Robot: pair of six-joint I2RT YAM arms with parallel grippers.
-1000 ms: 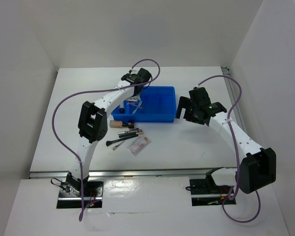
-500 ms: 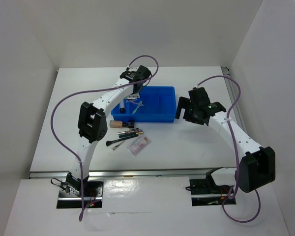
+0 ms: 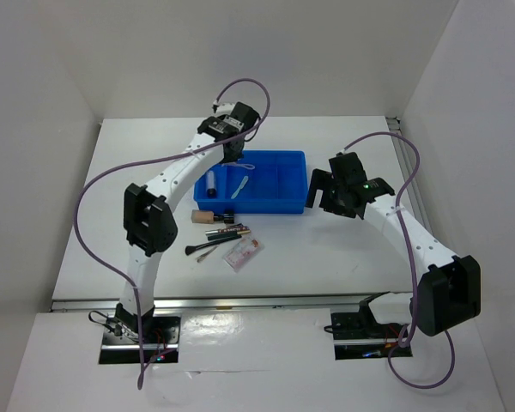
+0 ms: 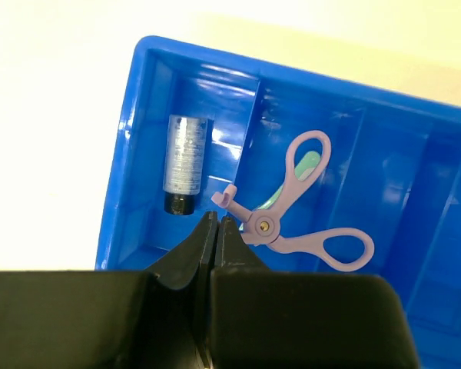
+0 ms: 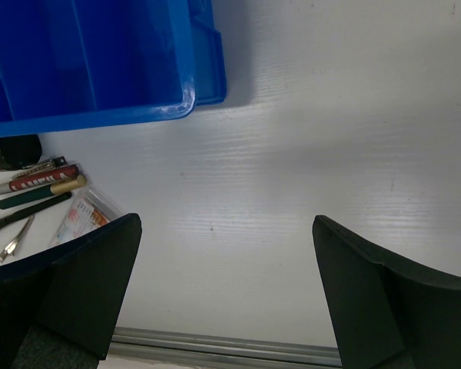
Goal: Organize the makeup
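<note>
Makeup [image 3: 226, 233] partly sorted, the rest loose at centre-left below the blue tray [image 3: 275, 207]
Left gripper [image 4: 217, 223], pressed together on the lilac piece, hangs over the tray; right gripper [image 5: 224, 231] spread wide; next likely setting the lilac piece down in the tray

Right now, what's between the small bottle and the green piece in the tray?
A divider wall of the blue tray: the small bottle lies on one side, the green piece on the other. The left wrist view shows it.
</note>
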